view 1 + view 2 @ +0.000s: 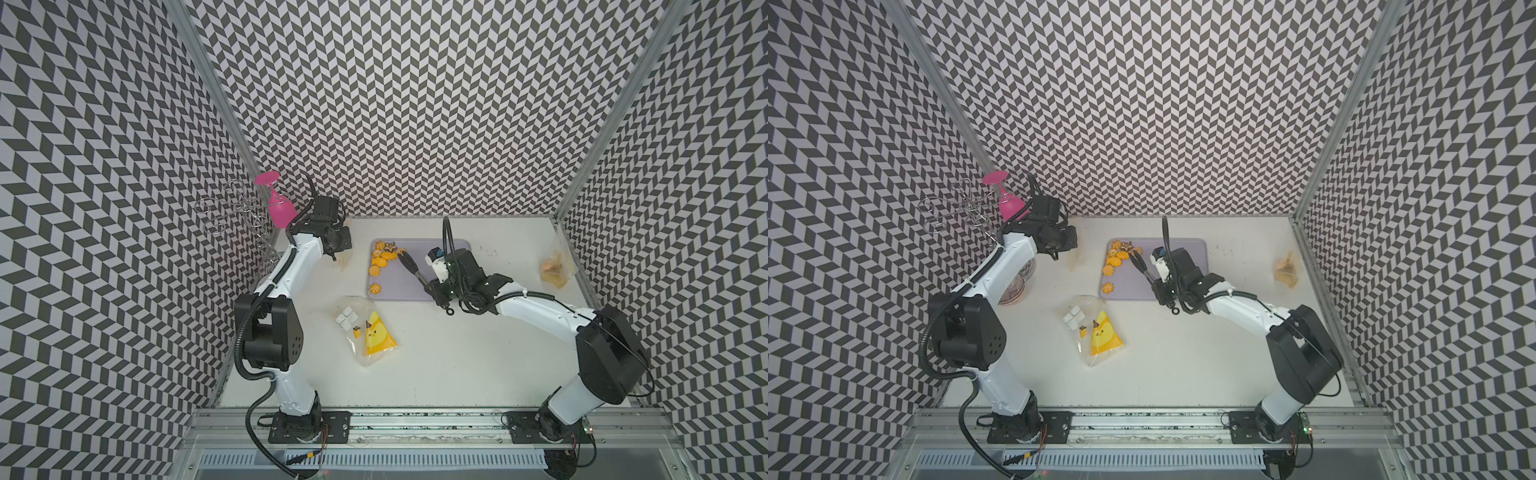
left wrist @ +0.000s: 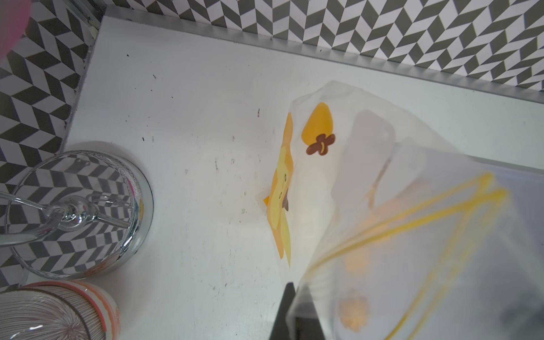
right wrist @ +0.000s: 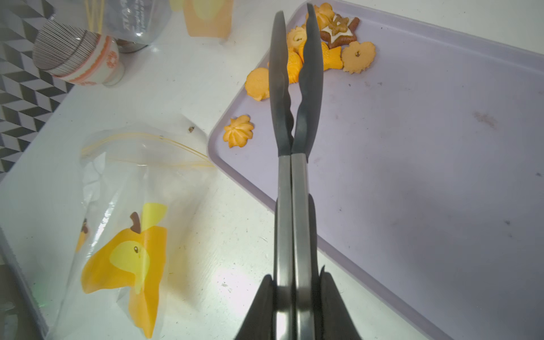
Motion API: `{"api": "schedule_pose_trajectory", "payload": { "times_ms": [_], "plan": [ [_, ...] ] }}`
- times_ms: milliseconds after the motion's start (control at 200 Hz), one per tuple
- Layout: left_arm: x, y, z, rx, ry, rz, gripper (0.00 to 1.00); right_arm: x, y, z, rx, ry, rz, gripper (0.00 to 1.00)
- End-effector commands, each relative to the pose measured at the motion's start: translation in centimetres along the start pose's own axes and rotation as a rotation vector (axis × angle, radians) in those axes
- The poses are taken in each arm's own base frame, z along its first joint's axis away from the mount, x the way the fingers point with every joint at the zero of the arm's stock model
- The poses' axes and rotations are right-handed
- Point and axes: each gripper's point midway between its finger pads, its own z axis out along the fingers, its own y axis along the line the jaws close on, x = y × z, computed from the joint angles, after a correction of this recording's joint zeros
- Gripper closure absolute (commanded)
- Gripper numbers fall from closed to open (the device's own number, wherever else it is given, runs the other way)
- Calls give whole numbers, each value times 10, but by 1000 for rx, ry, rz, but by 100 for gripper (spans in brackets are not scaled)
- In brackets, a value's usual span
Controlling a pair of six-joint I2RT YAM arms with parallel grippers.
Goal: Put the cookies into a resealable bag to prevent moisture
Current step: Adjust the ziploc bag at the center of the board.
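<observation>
A lab cell: chevron walls [image 1: 415, 104], aluminium rail [image 1: 415, 420].

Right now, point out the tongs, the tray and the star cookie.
tongs [image 3: 284, 206], right wrist view, steel arm.
tray [image 3: 412, 176], right wrist view, bare floor.
star cookie [image 3: 340, 28], right wrist view, iced top.

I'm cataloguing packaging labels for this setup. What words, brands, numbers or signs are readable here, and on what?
"XIA…": white print on the clear bag beside the striped bowl; only these first letters seem legible, and the smaller line below them is too blurred to read.
Chick bag lying on the table: pictures only, no words.
Tray, cookies, tongs: no text visible.
</observation>
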Motion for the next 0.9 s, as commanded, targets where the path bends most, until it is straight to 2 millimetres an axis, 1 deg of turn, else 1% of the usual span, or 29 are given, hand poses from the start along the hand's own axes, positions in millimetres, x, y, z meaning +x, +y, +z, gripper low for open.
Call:
{"api": "schedule_pose_trajectory", "payload": {
  "times_ms": [0,55,120,180,220,255,315,355,380,451,506,596,641,706,776,841,891],
  "plan": [
    [-9,12,-12,-66,-32,-5,100,-17,-3,-1,56,-44,-49,81],
    [-17,29,-27,-175,-66,-11,100,-19,-6,-2,73,-51,-37,82],
    [-29,45,-50,-303,-122,-13,100,-19,-9,-5,94,-58,-19,83],
    [-36,57,-69,-428,-153,2,100,-20,-11,-9,102,-69,-3,84],
    [-38,63,-77,-521,-154,27,100,-20,-11,-11,103,-74,7,84],
    [-36,69,-81,-608,-137,54,100,-19,-11,-13,104,-78,13,84],
    [-30,81,-81,-765,-80,101,100,-19,-11,-16,103,-82,19,84],
    [-25,88,-78,-856,-49,122,100,-19,-10,-17,101,-81,23,84],
    [-22,89,-72,-871,-29,135,100,-19,-10,-17,100,-82,26,84],
    [-9,79,-43,-811,41,169,100,-18,-8,-20,92,-84,26,84],
    [0,66,-22,-766,90,200,100,-16,-8,-20,87,-78,22,84],
    [14,36,16,-603,156,219,100,-11,-4,-17,65,-61,7,84],
    [19,22,29,-522,181,219,100,-8,-1,-13,51,-48,-3,84],
    [21,3,38,-411,185,208,100,-3,6,-8,37,-29,-27,84],
    [19,-15,40,-280,166,191,100,2,15,-2,25,-10,-58,84],
    [17,-21,38,-191,144,153,100,6,22,6,19,15,-87,84],
    [16,-20,36,-141,132,126,100,7,27,9,17,26,-110,84]
  ]
}}
